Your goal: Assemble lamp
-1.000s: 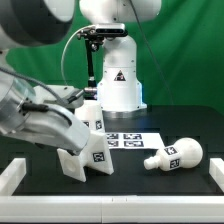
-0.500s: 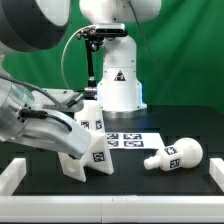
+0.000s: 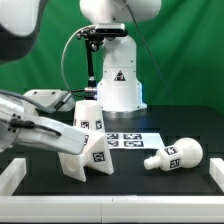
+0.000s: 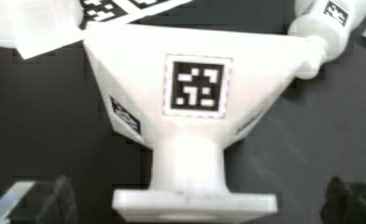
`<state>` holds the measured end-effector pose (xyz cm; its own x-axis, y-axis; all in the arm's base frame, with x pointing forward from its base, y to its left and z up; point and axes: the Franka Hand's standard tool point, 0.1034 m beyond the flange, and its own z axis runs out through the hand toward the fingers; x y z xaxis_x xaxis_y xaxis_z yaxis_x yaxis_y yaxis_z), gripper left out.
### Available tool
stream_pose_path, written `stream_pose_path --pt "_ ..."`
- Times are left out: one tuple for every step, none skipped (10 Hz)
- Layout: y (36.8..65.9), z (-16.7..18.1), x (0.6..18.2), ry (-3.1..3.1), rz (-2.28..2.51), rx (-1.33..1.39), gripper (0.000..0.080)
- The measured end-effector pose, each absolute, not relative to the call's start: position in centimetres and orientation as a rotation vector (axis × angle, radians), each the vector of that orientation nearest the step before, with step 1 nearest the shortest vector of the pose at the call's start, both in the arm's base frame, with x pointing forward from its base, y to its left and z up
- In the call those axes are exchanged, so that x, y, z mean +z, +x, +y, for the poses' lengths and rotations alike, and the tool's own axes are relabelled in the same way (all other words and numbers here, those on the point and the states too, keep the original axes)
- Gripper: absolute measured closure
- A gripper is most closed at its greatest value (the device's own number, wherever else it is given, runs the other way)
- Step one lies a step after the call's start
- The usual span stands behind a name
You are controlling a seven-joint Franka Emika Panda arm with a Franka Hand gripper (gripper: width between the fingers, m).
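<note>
My tool point(image 4: 198, 203) is spread wide and holds nothing. One dark finger point(image 4: 38, 200) stands on either side of the narrow end of the lamp base point(image 4: 198, 90), with a gap to the plastic on both sides as far as the wrist view shows. I judge I am lined up this way so that closing would catch the base across that slim part rather than across its broad tagged body.

The base sits on the worktop point(image 3: 150, 185) toward the exterior view's left. The cone shade point(image 3: 88, 113) stands upright just behind it; whether the two touch I cannot tell. The bulb point(image 3: 175, 155) lies on its side well apart, toward the exterior view's right, with the marker board point(image 3: 130, 140) between, so I have free room around the base.

The worktop is matte black with a raised white rim point(image 3: 120, 208). Behind it stand the white pedestal point(image 3: 118, 85) and a green backdrop point(image 3: 190, 60).
</note>
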<state>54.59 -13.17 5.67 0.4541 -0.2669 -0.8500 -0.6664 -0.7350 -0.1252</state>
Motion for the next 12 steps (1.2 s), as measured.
stream_pose_path --pt "54.6 -13.2 5.7 -2.263 0.783 1.207 0.01" --pt "54.5 -13.3 5.6 -2.261 0.785 1.209 0.01" --pt "54.5 -13.3 5.5 -2.26 0.785 1.209 0.01" --pt "54.4 -13.1 5.3 -2.254 0.788 1.219 0.01" --pt "54.0 -12.9 4.8 -2.243 0.794 1.24 0.01" --pt "54.0 -12.6 4.2 -2.243 0.8 1.246 0.01" --pt "54.0 -12.2 3.5 -2.251 0.801 1.243 0.01" --pt "54.0 -12.0 2.8 -2.255 0.805 1.239 0.01" --pt "53.8 -12.0 2.1 -2.255 0.809 1.242 0.01" --pt "53.6 -11.9 1.7 -2.249 0.816 1.254 0.01" --pt "53.6 -11.9 1.7 -2.248 0.819 1.256 0.01" --pt "53.6 -11.9 1.7 -2.248 0.82 1.256 0.01"
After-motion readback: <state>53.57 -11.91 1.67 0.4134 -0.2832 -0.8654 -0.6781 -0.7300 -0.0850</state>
